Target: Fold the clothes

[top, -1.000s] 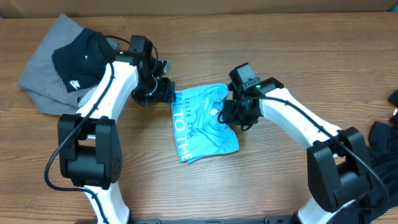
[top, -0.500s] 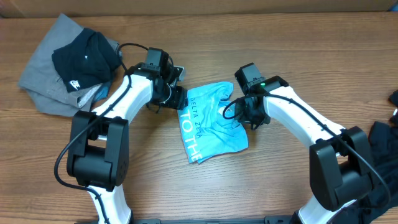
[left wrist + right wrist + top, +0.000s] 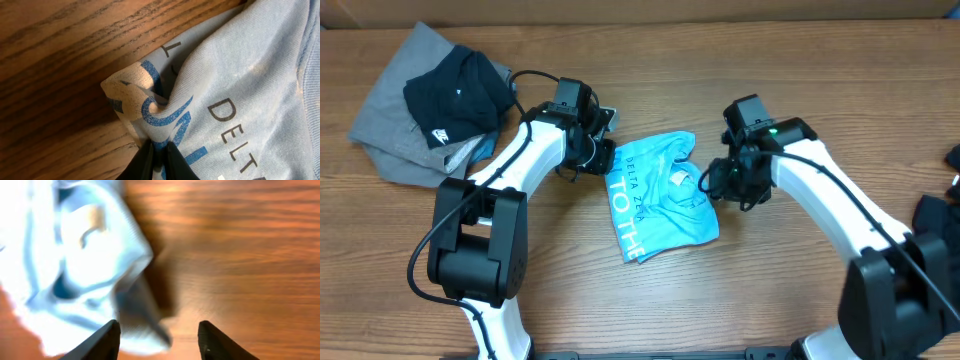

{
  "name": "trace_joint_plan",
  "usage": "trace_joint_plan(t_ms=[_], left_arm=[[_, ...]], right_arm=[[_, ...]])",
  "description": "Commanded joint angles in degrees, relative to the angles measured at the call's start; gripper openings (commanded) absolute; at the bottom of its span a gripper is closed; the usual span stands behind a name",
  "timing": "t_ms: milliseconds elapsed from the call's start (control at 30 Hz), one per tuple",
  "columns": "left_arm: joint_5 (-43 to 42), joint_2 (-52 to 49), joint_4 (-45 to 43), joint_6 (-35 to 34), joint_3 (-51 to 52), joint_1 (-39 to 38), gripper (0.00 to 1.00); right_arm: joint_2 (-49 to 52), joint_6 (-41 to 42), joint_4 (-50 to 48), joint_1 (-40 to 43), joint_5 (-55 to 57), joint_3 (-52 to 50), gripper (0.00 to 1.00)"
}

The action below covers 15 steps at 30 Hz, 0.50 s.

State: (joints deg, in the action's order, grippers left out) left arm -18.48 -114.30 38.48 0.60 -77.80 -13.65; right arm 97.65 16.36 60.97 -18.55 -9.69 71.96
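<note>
A light blue T-shirt [image 3: 660,200] with dark grey "DELTA" lettering lies crumpled in the middle of the table. My left gripper [image 3: 604,160] sits at its upper left corner, shut on a bunched fold of the shirt [image 3: 150,107], the black fingers [image 3: 145,162] pinching the cloth between them. My right gripper [image 3: 720,185] hovers at the shirt's right edge, jaws open. In the right wrist view the blue shirt [image 3: 80,265] lies blurred to the left, with its edge reaching between the fingertips [image 3: 107,340] without being gripped.
A grey shirt [image 3: 390,125] with a black garment [image 3: 455,90] on top lies at the back left. More dark clothing [image 3: 935,225] sits at the right edge. Bare wooden tabletop [image 3: 740,290] stretches along the front.
My left gripper has shut on the shirt's upper left corner. My right gripper has opened, let go of the shirt and shifted right. The shirt slid slightly right earlier.
</note>
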Motion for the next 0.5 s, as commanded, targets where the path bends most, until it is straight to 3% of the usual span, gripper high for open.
trace_joint_plan(t_ms=[0, 133, 233, 367, 433, 467], left_arm=[[-0.6, 1.1, -0.5, 0.7, 0.5, 0.0, 0.11], [-0.6, 1.1, -0.8, 0.7, 0.5, 0.0, 0.11], [-0.6, 1.1, -0.9, 0.7, 0.5, 0.0, 0.11], [-0.6, 1.1, -0.8, 0.7, 0.5, 0.0, 0.11], [-0.6, 1.1, -0.9, 0.7, 0.5, 0.0, 0.11], [-0.6, 1.1, -0.9, 0.7, 0.5, 0.0, 0.11]], right_arm=[[-0.9, -3.0, -0.3, -0.3, -5.4, 0.6, 0.55], [-0.1, -4.7, -4.2, -1.7, -5.2, -1.3, 0.55], [0.8, -4.6, -7.6, -2.1, -5.2, -3.9, 0.49], [1.4, -4.6, -10.8, -2.1, -3.8, -5.8, 0.15], [1.4, -3.2, -11.6, -1.6, -0.9, -5.5, 0.04], [1.4, -1.3, -11.7, -1.2, 1.0, -5.2, 0.04]])
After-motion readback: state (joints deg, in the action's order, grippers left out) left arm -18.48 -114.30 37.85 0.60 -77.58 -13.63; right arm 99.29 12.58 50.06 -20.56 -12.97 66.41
